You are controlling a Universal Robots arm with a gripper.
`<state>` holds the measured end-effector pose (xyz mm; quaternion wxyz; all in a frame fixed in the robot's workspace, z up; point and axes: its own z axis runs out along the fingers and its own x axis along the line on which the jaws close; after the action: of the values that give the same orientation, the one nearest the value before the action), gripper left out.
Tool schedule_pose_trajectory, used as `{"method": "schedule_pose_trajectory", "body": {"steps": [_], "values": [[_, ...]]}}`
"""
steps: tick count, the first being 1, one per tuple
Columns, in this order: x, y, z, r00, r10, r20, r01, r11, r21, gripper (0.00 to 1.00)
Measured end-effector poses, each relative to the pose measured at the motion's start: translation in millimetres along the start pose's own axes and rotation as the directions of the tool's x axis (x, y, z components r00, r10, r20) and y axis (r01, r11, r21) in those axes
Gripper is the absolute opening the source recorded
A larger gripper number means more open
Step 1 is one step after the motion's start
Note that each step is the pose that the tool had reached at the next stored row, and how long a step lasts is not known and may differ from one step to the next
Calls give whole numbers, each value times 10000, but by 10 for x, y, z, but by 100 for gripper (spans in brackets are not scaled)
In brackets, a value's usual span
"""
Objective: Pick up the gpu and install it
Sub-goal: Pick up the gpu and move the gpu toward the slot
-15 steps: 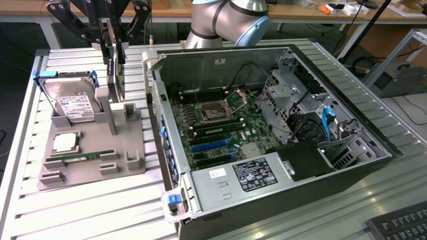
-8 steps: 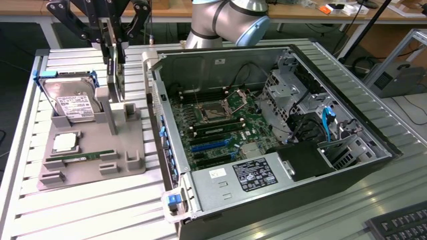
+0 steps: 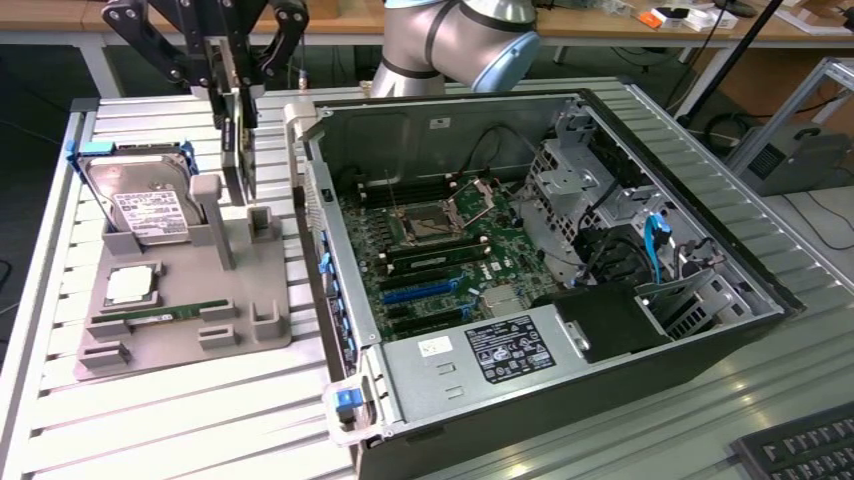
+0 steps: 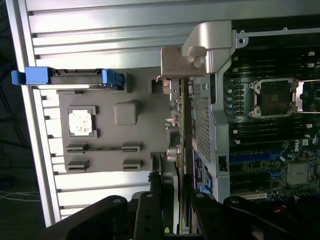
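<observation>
Gripping: hand (image 3: 235, 85) clenched on the gpu (image 3: 240, 150), held edge-on.
Place: gpu above grey holder (image 3: 200, 300), at nine o'clock from the open computer case (image 3: 747, 280).
Care: keep it vertical, bracket clear of case wall.

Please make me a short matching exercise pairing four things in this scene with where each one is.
Things:
1. gpu
2. hard drive
3. RAM stick
4. power supply

Places:
A. standing on edge in a slot of the grey holder
B. inside the open PC case
C. upright between the jaws, above the holder
D. propped in a blue frame on the holder

Pairs: 1-C, 2-D, 3-A, 4-B
</observation>
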<state>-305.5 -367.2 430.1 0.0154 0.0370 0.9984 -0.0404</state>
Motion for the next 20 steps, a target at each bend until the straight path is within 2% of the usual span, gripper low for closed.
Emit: {"method": "schedule_pose_trajectory", "body": {"steps": [6,14,20], "values": [[-55,-12,3,10000,0,0,0,10000,0,27],[-412,-25,16,10000,0,0,0,10000,0,27],[-481,-24,18,10000,1,0,-1,10000,0,27]]}}
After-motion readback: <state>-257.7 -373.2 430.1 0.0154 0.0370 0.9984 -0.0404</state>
